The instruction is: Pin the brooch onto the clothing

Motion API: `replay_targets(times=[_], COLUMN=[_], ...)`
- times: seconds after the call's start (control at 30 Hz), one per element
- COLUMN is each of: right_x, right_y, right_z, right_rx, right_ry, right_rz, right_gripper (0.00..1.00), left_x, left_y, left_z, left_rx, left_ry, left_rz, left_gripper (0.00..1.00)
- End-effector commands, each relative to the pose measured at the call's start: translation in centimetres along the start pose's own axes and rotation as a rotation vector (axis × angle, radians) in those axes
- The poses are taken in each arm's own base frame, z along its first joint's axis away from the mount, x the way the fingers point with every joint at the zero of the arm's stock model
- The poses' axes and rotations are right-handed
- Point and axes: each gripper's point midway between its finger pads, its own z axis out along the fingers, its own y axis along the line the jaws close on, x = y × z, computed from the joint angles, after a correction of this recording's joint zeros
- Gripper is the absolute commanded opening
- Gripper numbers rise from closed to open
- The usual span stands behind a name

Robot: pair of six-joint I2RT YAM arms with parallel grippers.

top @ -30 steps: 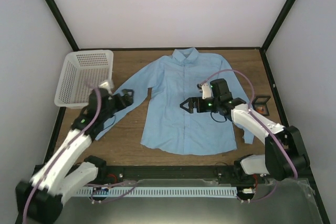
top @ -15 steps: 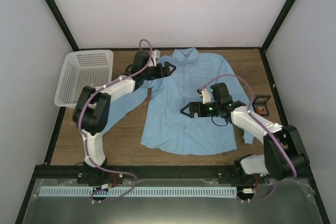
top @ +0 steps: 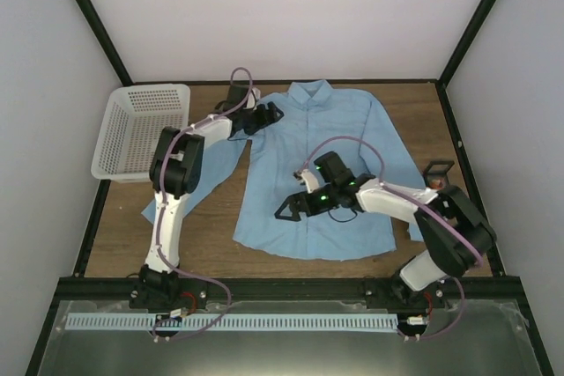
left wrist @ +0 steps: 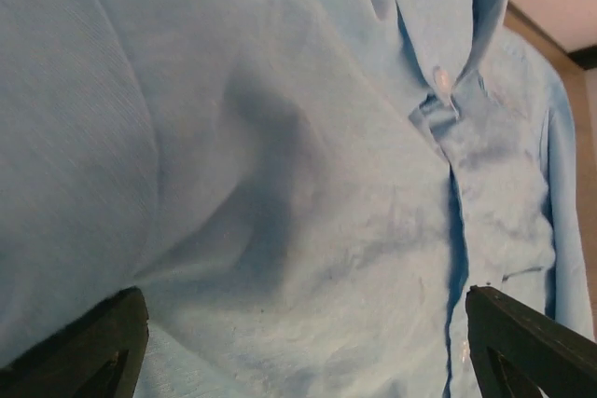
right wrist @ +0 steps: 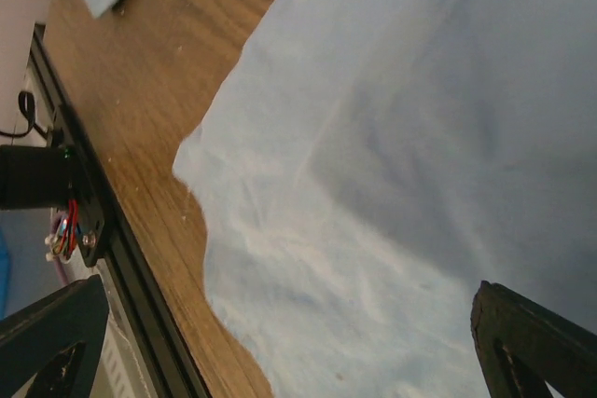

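The light blue shirt (top: 330, 165) lies flat and face up in the middle of the table, collar at the far end. The brooch (top: 434, 182) is a small orange-red spot by the black square box at the right edge, apart from both grippers. My left gripper (top: 271, 114) is open and empty, low over the shirt's left shoulder beside the collar; its wrist view (left wrist: 312, 361) shows blue cloth, the collar and the button placket (left wrist: 454, 230), with bare wood, the dark frame and wall at the upper right. My right gripper (top: 285, 210) is open and empty over the shirt's lower left part; its wrist view (right wrist: 294, 351) shows the hem (right wrist: 201, 202) and bare wood.
A white mesh basket (top: 141, 129) stands at the far left. The small black square box (top: 439, 167) sits at the right edge by the shirt's sleeve. The black frame rail (top: 282, 288) runs along the near edge of the table.
My left arm swung from the left sleeve up to the shirt's shoulder by the collar. My right gripper moved from the shirt's middle down and left toward the hem. Both stayed open.
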Motion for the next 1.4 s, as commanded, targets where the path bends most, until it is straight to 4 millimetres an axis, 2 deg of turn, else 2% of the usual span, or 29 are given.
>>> replay_targets(times=[0.0,0.17,0.4,0.5,0.6,0.7,0.77,0.87,0.93,1.03,1.17,1.27,1.3,1.37], right_x=[-1.9,-2.2,-1.3,-1.1,-3.3,-6.2,-8.2,-9.8,-10.4,-10.9,-12.6,-14.9,-16.3,-18.2], right_y=[3.4,5.6,8.0,9.2,11.0,11.4,9.9,6.9,3.8,-1.3,-6.3,-8.9,-9.3,-10.8], right_z=[3.1,6.9,10.6,11.1,9.4,5.8,2.7,-1.9,-4.5,-7.9,-12.3,-13.9,-14.4,-14.0], right_rx=[-0.040,-0.031,-0.099,-0.152,-0.167,-0.139,-0.088,0.003,0.078,0.165,0.215,0.256,0.263,0.259], right_ry=[0.025,0.098,0.185,0.199,0.120,0.012,-0.063,-0.166,-0.226,-0.294,-0.414,-0.479,-0.499,-0.501], right_rz=[-0.098,-0.180,-0.220,-0.224,-0.262,-0.276,-0.253,-0.222,-0.174,-0.057,0.073,0.108,0.108,0.130], right_gripper=[1.00,1.00,1.00,1.00,1.00,1.00,1.00,1.00,1.00,1.00,1.00,1.00,1.00,1.00], left_x=[0.7,0.2,-2.6,-3.6,-4.7,-5.5,-5.9,-5.8,-5.4,-3.3,1.8,7.8,10.5,14.3], left_y=[5.4,8.1,10.8,10.7,7.6,3.7,1.5,-1.7,-3.7,-6.6,-9.7,-9.5,-8.4,-7.8], left_z=[1.1,0.1,-4.5,-6.3,-7.9,-9.9,-11.3,-13.3,-14.6,-15.9,-17.8,-18.2,-18.0,-18.1], left_rx=[-0.096,-0.109,-0.191,-0.213,-0.174,-0.158,-0.152,-0.122,-0.101,-0.033,0.069,0.101,0.086,0.086], left_ry=[0.078,0.091,0.069,0.063,0.040,-0.003,-0.038,-0.074,-0.097,-0.094,-0.101,-0.053,-0.012,0.043], left_rz=[-0.071,-0.092,-0.029,-0.004,0.062,0.142,0.175,0.202,0.225,0.235,0.240,0.235,0.220,0.219], left_gripper=[0.94,0.93,0.94,0.96,0.97,0.99,1.00,1.00,1.00,1.00,1.00,0.98,0.98,0.98])
